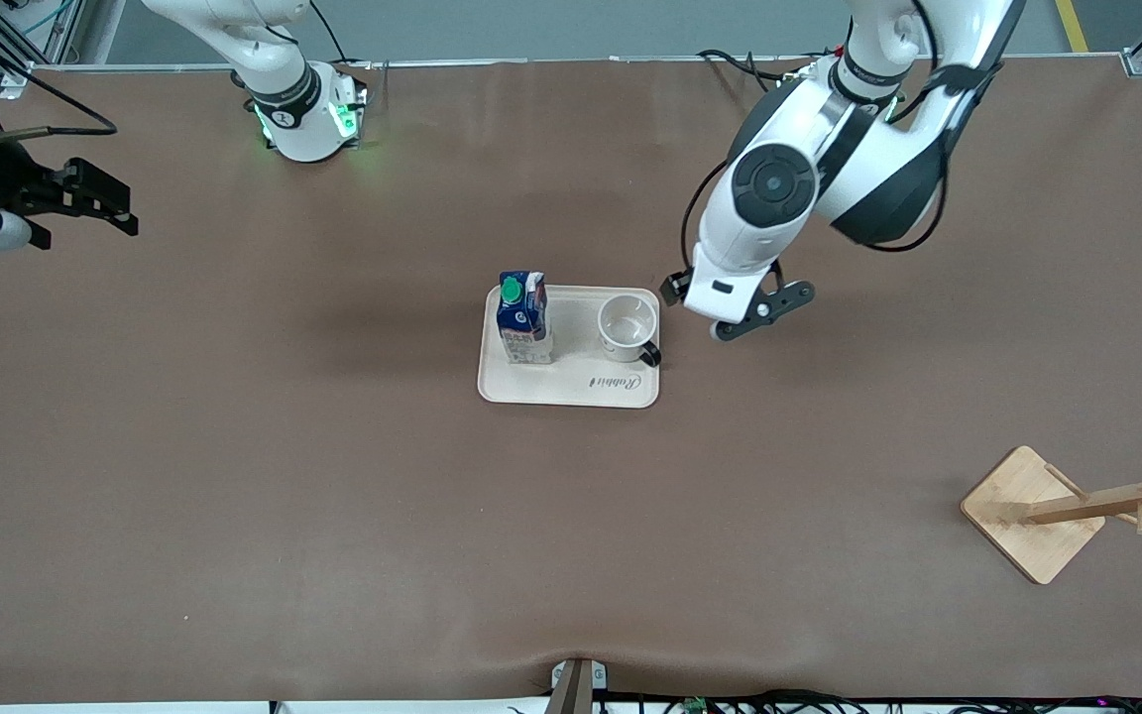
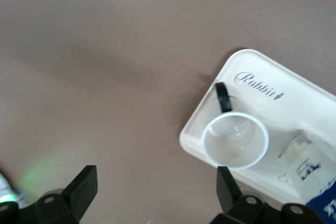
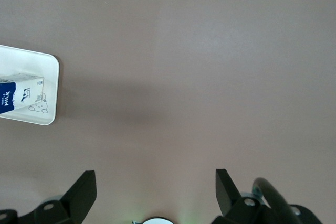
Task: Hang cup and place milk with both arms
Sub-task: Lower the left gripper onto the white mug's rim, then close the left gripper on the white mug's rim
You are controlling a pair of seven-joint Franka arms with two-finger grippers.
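The white cup with its black handle stands upright on a beige tray in the middle of the table. The dark-blue milk with a green cap stands beside it on the same tray, toward the right arm's end. My left gripper is open and empty over the bare table just beside the tray, at the cup's side. Its wrist view shows the cup, the tray and part of the milk close to one finger. My right gripper waits open and empty over the table at its arm's end; its wrist view shows the milk on the tray.
A wooden cup rack with pegs on a square base stands at the left arm's end, nearer to the front camera than the tray. The brown table stretches around the tray. Cables run along the table edges.
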